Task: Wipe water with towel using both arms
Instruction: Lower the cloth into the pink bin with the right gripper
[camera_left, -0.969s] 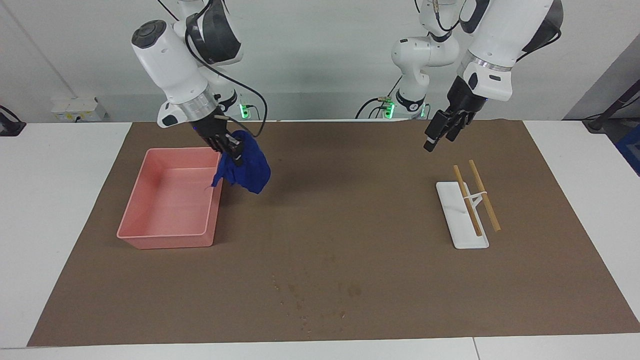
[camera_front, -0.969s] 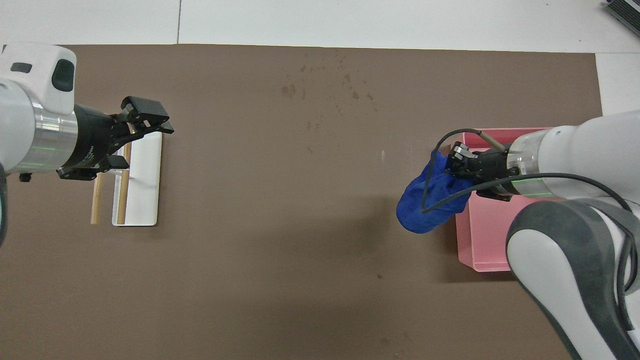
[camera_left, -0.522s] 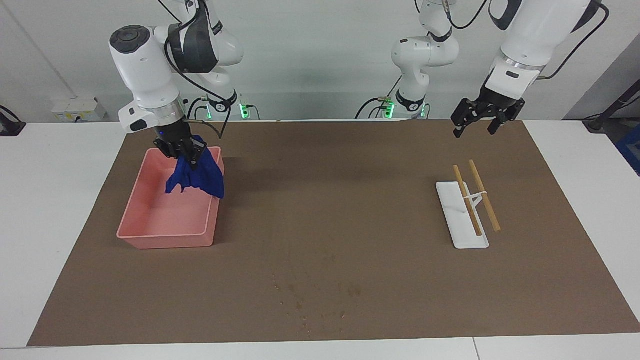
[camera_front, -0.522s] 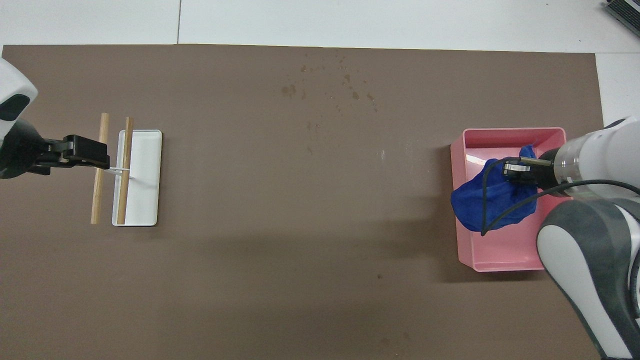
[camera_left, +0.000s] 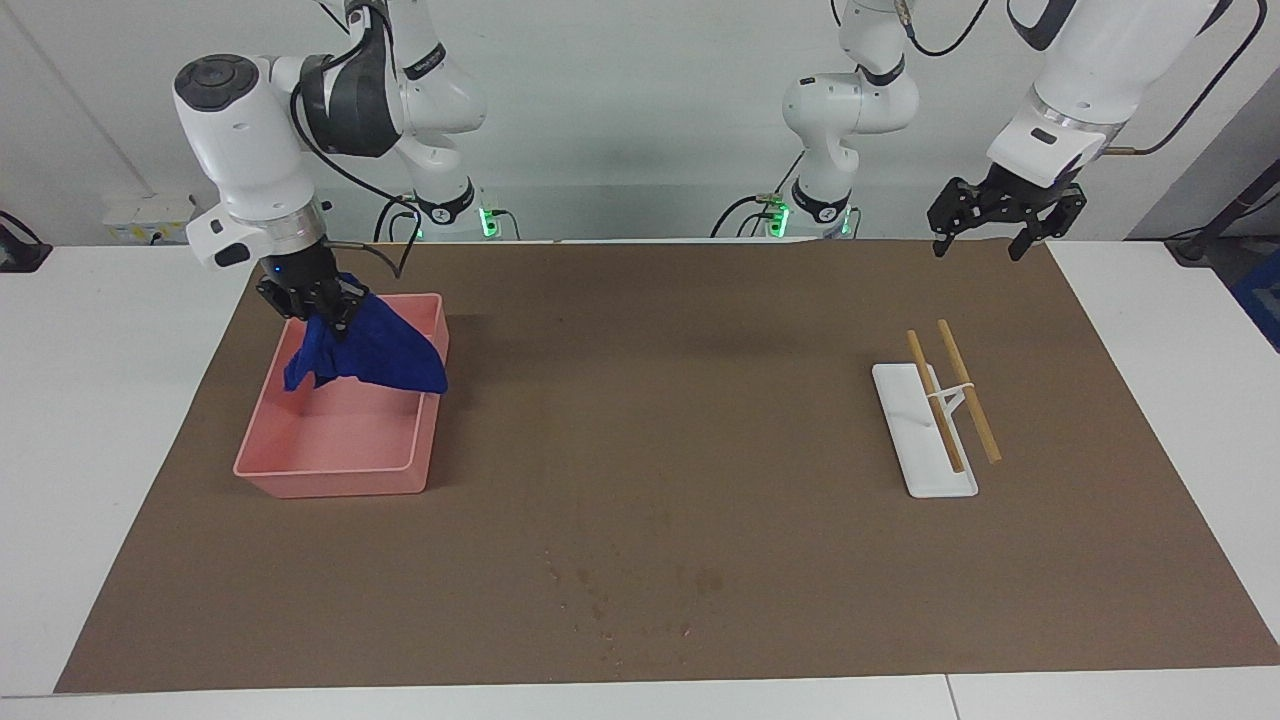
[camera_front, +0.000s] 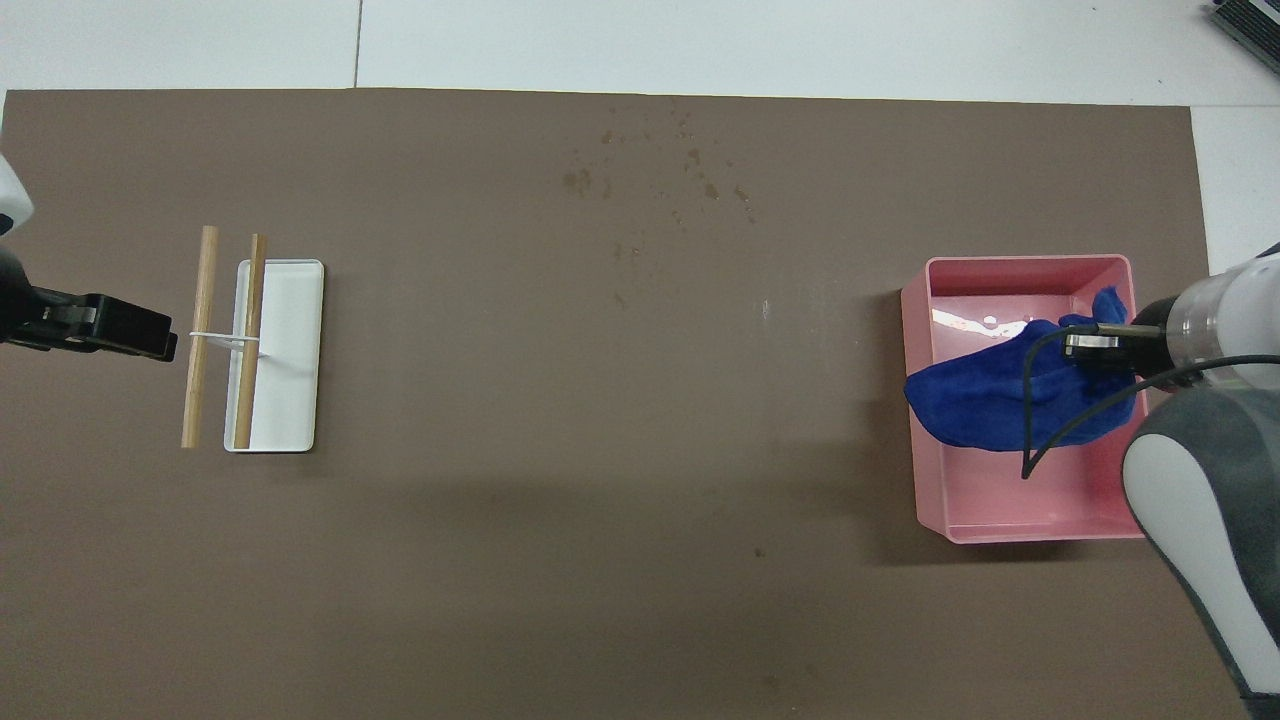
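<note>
A plain pale wall (camera_left: 640, 120) backs a white table (camera_left: 120, 400) — a brown mat (camera_left: 660, 420) covers most of it.

Glossy white jointed arms (camera_left: 240, 130) with grey joint covers, silver wrist rings, black cables.

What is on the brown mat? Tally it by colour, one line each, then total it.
Pink: 1, the tray
Blue: 1, the towel, hanging from the right gripper over the tray
White: 1, the rack
Tan: 2, the wooden sticks on the rack
Total: 5
</note>
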